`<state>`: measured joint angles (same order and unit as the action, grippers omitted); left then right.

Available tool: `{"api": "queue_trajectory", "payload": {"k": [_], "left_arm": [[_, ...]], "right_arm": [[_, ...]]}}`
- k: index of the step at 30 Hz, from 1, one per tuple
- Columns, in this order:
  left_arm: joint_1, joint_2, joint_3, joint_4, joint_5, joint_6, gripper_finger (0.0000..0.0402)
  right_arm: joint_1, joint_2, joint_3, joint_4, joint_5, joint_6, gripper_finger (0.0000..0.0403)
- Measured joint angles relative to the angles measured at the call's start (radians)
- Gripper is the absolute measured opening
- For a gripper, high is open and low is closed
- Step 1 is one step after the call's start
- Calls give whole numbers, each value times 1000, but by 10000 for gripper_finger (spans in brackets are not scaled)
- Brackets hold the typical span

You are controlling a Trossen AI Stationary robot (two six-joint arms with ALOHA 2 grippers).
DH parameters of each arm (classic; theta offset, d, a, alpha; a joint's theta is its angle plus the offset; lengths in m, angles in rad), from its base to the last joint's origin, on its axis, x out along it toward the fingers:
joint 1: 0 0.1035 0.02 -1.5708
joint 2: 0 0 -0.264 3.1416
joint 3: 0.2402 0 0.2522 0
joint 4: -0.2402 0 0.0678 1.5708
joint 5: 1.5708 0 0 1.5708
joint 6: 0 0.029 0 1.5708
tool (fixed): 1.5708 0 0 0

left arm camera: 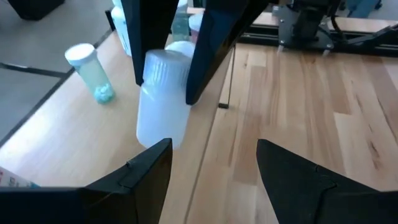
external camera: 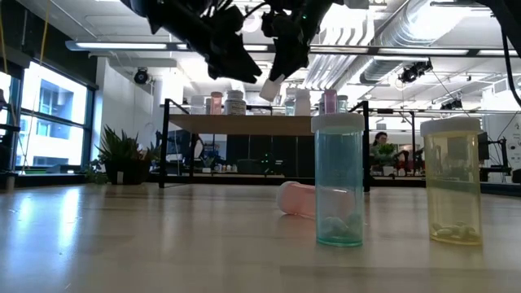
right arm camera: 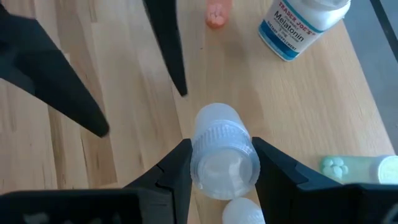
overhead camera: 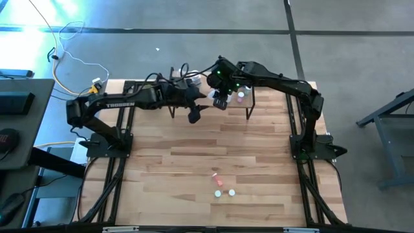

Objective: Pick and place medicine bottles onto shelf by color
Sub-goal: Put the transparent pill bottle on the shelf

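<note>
White bottle [right arm camera: 219, 152] is hanging pinched in the right hand [right arm camera: 221, 163] above the shelf [left arm camera: 74, 130], upper centre of the high frame; left hand [left arm camera: 214, 163] is gaping wide just beside it, seemingly empty

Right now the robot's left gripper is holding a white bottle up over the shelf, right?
Not quite. The right gripper holds the white bottle over the shelf, as the right wrist view shows. The left gripper is open and empty beside it.
</note>
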<state>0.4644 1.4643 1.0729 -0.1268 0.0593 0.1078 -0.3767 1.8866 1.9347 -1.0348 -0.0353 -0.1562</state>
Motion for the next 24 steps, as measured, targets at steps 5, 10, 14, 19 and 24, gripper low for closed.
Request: {"api": "queue_trajectory", "payload": {"k": [5,10,14,19,24], "left_arm": [[0,42,0,41,-50,0,225],[2,69,0,66,-44,0,225],[2,81,0,74,-37,0,225],[2,81,0,74,-36,0,225],[1,81,0,74,-36,0,225]], "right_arm": [[0,0,0,-1,0,20,122],[0,0,0,-6,-6,26,122],[-1,0,0,-20,-18,28,122],[-1,0,0,-22,-26,58,122],[3,0,0,-18,-26,136,128]]}}
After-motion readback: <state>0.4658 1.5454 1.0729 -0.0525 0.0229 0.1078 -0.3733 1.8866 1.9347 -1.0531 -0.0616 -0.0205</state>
